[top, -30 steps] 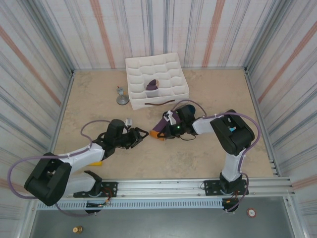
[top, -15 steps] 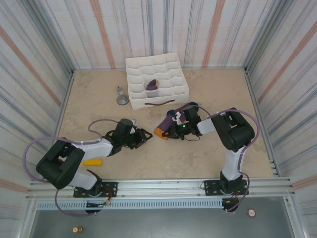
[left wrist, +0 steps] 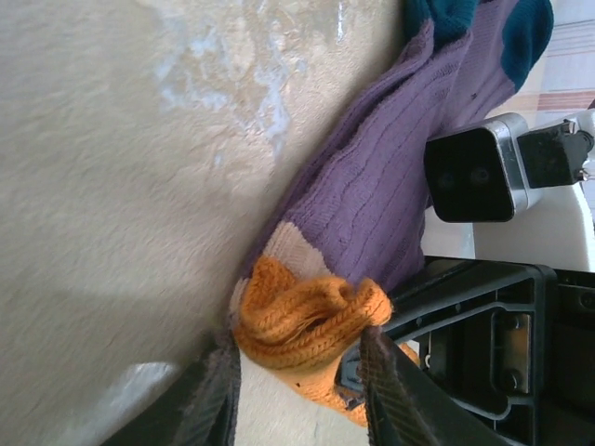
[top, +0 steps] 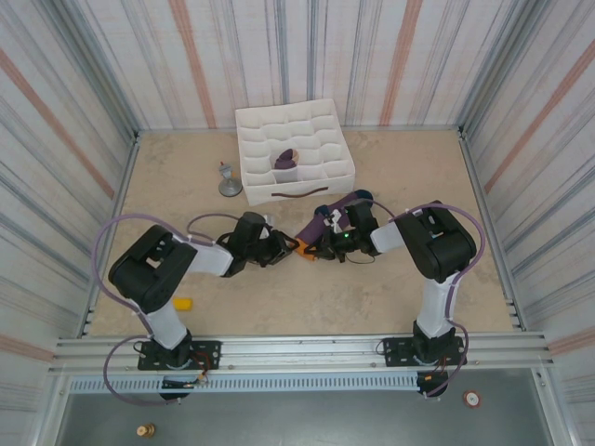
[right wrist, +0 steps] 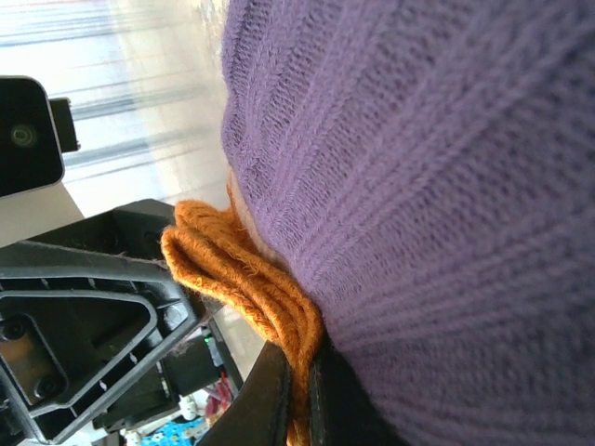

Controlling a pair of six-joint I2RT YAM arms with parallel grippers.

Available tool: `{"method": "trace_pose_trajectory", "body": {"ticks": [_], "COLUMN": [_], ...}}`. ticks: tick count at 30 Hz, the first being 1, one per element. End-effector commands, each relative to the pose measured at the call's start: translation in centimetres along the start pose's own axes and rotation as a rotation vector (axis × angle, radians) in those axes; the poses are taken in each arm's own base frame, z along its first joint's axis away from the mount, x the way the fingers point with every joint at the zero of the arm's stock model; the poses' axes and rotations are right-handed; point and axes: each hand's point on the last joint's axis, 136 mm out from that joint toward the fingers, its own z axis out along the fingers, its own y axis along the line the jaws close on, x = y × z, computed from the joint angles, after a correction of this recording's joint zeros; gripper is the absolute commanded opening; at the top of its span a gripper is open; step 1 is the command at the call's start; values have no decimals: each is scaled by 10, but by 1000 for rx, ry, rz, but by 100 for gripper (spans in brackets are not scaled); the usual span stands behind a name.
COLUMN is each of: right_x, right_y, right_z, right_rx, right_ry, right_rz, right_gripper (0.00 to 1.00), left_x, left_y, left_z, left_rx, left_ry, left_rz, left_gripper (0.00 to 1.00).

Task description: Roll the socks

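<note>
Swinging in from the near-left of the worktop, the left arm has crossed to the middle since a second ago, and the left jaws have narrowed as they came. They now meet the right arm nose to nose in front of the white divided tray.

One sock lies on the worktop just in front of the tray, its orange cuff pointing at the left arm. The right jaws are shut on that cuff; the right wrist view shows the orange knit pinched between them under the purple leg. The left jaws stand narrow, one finger on each side of the bunched cuff. Whether they press it yet I cannot tell.

This looks like the start of the second roll: both arms are taking the cuff end. Next, the left jaws need a firm pinch on the cuff, then the cuff must be turned over towards the toe while the leg stays flat.

The sock is ribbed purple knit, slack and slightly twisted, with a dark teal toe at its far end. A second sock, already a small bundle, sits in one compartment of the tray.
</note>
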Motion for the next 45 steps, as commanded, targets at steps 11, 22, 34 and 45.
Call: {"method": "trace_pose_trajectory", "body": {"ticks": [11,22,34,45], "right_x": [14,9,23,70], "right_y": [-64,-37,38,71], "right_z": [-2,-20,-49,-19], "right_rx": [138,150,421,640], "right_ry": [3,-26,-139,-244], "right_rz": [217,15,-647,-1305], "right_gripper": [0,27,65,73], "left_x": [3,3,11,18], "left_y": [21,34,31,29], "left_z": [16,6,-42,-63], "left_rx": [-66,-123,-251,-235], "left_ry": [42,59,65,134], "left_rz": [-54,-123,-120,-164], "left_gripper": [26,0,0,0]}}
